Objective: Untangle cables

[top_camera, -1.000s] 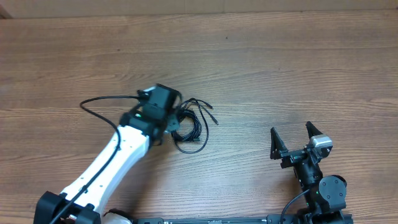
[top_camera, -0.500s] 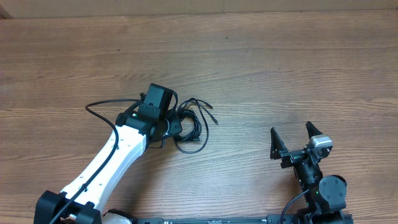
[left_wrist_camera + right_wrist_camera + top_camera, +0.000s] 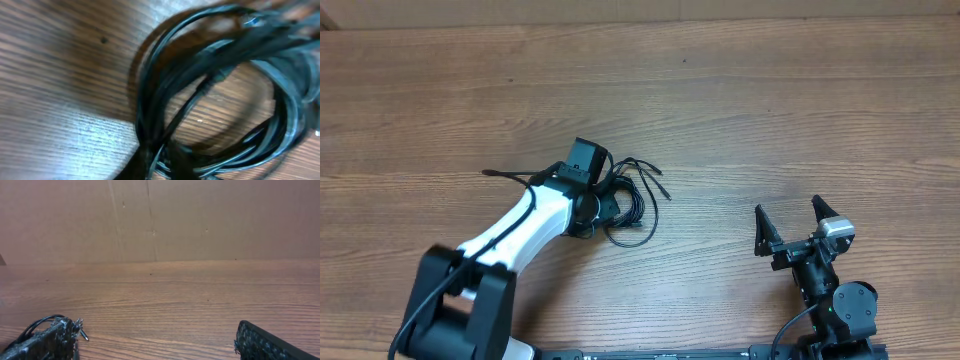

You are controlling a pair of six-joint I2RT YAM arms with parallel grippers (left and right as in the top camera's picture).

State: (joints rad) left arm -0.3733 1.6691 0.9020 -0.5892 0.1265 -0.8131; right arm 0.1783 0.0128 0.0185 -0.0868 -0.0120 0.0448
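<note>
Left gripper (image 3: 602,204) is closed, pinched on the left edge of the cables (image 3: 634,206). The left wrist view is blurred and its fingers can't be made out, but the strands squeeze together at the bottom edge. The cables are thin, glossy black cords bunched in one small coil of overlapping loops, with two loose ends sticking out to the right. The coil lies left of centre on the wooden table (image 3: 770,100). Right gripper (image 3: 788,207) is spread wide and empty, well apart at the near right.
</note>
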